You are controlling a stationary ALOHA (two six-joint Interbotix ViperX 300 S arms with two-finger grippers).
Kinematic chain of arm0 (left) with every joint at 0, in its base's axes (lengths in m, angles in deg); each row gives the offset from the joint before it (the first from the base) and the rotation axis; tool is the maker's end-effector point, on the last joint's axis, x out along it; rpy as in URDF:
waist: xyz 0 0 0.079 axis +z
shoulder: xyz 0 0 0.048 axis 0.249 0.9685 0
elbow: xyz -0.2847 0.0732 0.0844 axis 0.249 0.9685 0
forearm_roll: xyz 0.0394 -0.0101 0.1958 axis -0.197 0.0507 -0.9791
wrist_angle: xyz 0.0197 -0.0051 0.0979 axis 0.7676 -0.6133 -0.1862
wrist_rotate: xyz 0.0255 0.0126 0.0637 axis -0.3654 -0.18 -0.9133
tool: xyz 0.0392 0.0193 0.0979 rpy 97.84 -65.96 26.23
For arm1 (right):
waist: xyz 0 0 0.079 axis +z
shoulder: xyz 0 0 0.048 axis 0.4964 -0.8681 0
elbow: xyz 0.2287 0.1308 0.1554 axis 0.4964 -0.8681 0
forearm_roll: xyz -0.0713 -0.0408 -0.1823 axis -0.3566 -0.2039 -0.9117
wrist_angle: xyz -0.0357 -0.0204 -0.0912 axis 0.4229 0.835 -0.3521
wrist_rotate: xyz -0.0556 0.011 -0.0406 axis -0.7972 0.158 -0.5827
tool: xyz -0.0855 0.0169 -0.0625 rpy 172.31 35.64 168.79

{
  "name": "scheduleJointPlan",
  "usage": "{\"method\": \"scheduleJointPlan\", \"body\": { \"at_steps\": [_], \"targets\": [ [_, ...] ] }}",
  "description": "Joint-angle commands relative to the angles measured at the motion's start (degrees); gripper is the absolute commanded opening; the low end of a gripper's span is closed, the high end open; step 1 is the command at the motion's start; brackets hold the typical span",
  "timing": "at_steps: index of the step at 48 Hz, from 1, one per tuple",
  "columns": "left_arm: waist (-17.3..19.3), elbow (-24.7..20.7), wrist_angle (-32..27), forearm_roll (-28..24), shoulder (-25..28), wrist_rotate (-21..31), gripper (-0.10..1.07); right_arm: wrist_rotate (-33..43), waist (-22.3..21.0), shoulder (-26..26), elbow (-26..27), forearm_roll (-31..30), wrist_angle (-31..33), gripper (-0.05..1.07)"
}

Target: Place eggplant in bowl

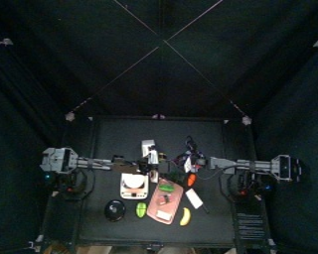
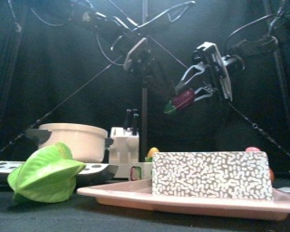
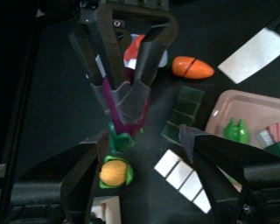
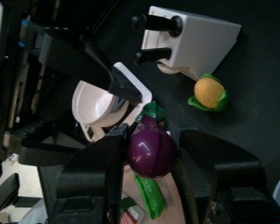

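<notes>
Your right gripper (image 4: 152, 166) holds the eggplant (image 4: 152, 147) aloft, long axis along the jaws; the pot (image 4: 98, 103) sits just beyond, frame left. Left gripper (image 3: 140, 162) hangs wide open (probably idle).

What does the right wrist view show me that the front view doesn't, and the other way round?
Only the right wrist view shows close up the right gripper shut on the purple eggplant, and a corn piece on the table. Only the front view shows the green leafy piece and the speckled block on the pink tray, near the camera. Both show the white pot and the white knife block.
</notes>
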Motion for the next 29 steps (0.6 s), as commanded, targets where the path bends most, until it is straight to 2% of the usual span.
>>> {"method": "scheduleJointPlan", "body": {
  "at_steps": [1, 10, 17, 29],
  "targets": [
    [0.88, 2.11, 5.01, 2.29, -4.39, 0.0, 0.98, -0.18, -0.09, 1.76, 0.53, 0.09, 0.7, 0.52],
    [2.29, 12.04, 15.64, 4.66, -11.34, -0.35, 0.98, -0.18, -0.09, 3.78, -0.18, 0.09, 5.54, 0.52],
    [3.52, 19.69, 20.92, 4.83, -17.31, -0.62, 0.98, -0.09, -0.26, 6.42, -0.88, 0.09, 10.37, 0.52],
    [3.69, 28.56, 22.68, 4.66, -26.63, -0.79, 0.98, 0.0, -0.44, 12.04, -2.72, 1.76, 21.27, 0.52]
  ]
}}
